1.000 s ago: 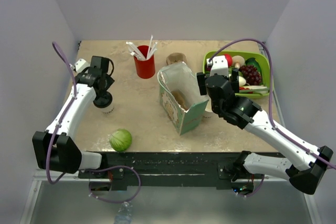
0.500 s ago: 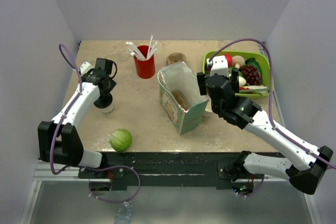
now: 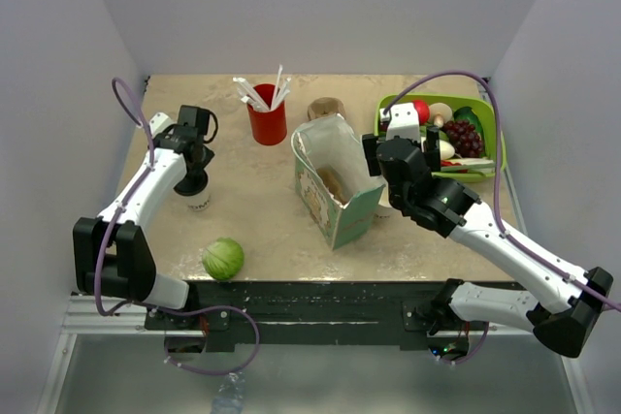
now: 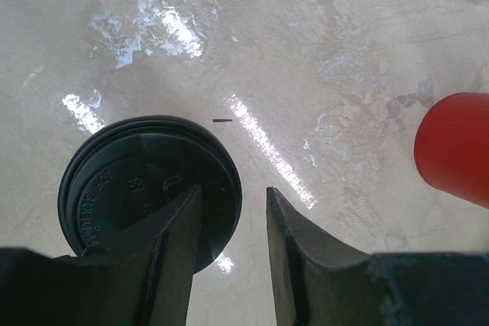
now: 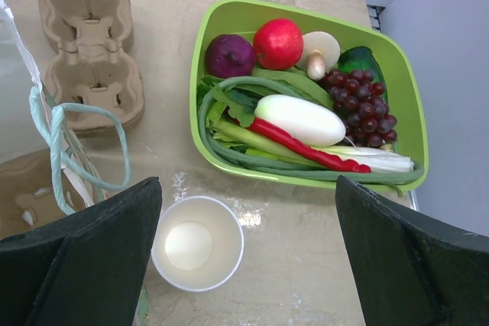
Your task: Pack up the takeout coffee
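While the left gripper hung low over the table, its fingers stood slightly apart and held nothing, one above the black lid of the coffee, the other just past the lid's rim; whether either touched the lid could not be told. The coffee stood upright near the table's left side, well apart from the open bag at the centre and nearer the red cup of white straws behind it. The right gripper, spread wide and empty, hovered above a lidless white cup standing between the bag and a green tray of produce. A cardboard carrier lay behind the bag, and a cabbage sat near the front edge.
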